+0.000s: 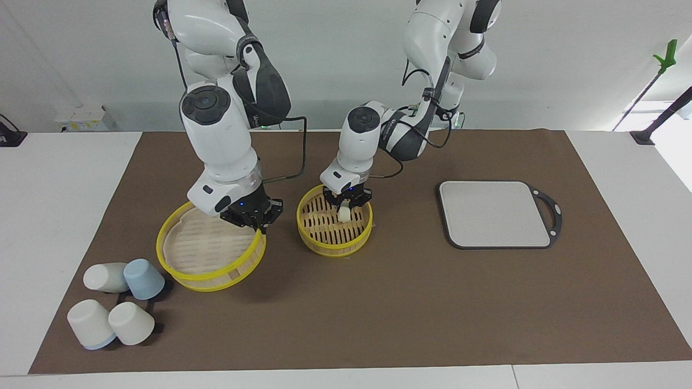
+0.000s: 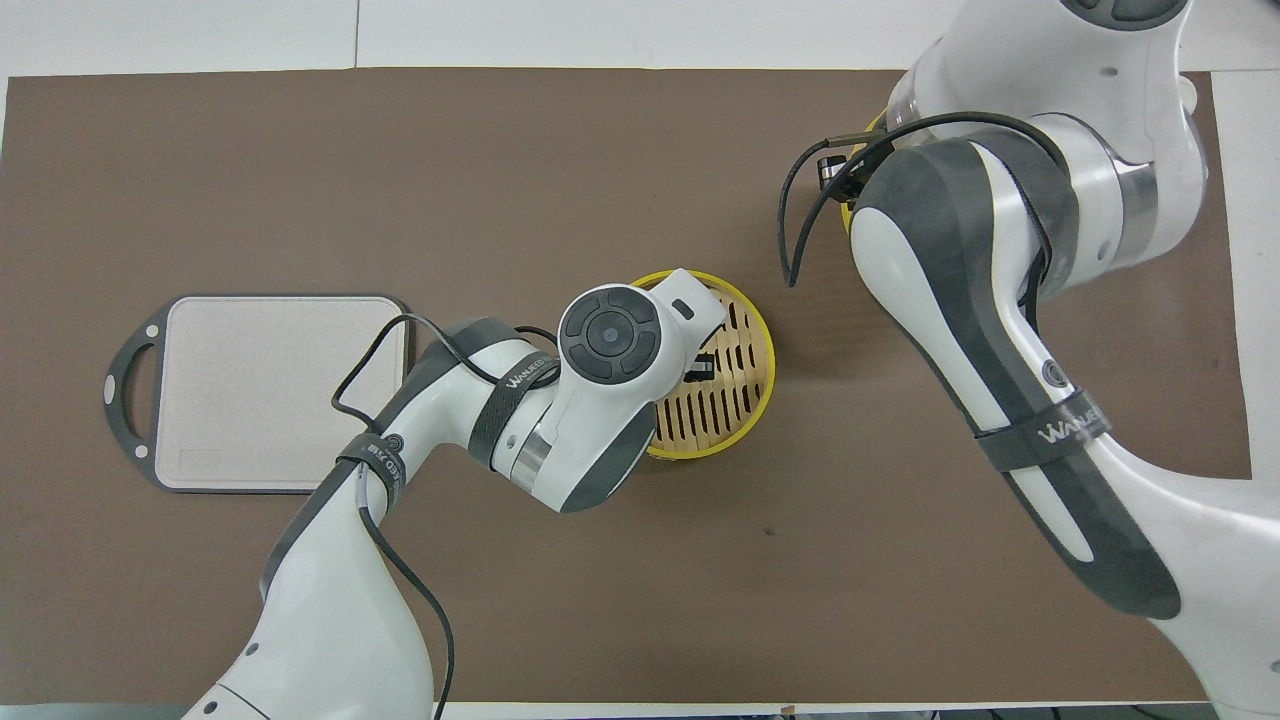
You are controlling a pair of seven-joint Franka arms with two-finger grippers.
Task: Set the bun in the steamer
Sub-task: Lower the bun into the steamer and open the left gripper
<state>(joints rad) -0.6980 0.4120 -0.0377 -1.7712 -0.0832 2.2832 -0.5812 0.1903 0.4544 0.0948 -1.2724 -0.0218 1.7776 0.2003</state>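
The steamer point(image 1: 324, 233) is a round yellow-rimmed basket with a slatted floor, standing mid-mat; it also shows in the overhead view point(image 2: 735, 395). My left gripper point(image 1: 346, 208) is down inside it, shut on the small cream-white bun point(image 1: 344, 215), which hangs just above or on the slats. In the overhead view the left wrist hides the bun and only the left gripper's dark tips point(image 2: 700, 366) show. My right gripper point(image 1: 255, 220) is shut on the rim of the steamer lid point(image 1: 205, 251) and holds it tilted above the mat, beside the steamer toward the right arm's end.
A grey square board point(image 1: 497, 213) with a dark handle lies toward the left arm's end, also in the overhead view point(image 2: 270, 390). Several upturned cups point(image 1: 116, 308) stand toward the right arm's end, farther from the robots than the lid.
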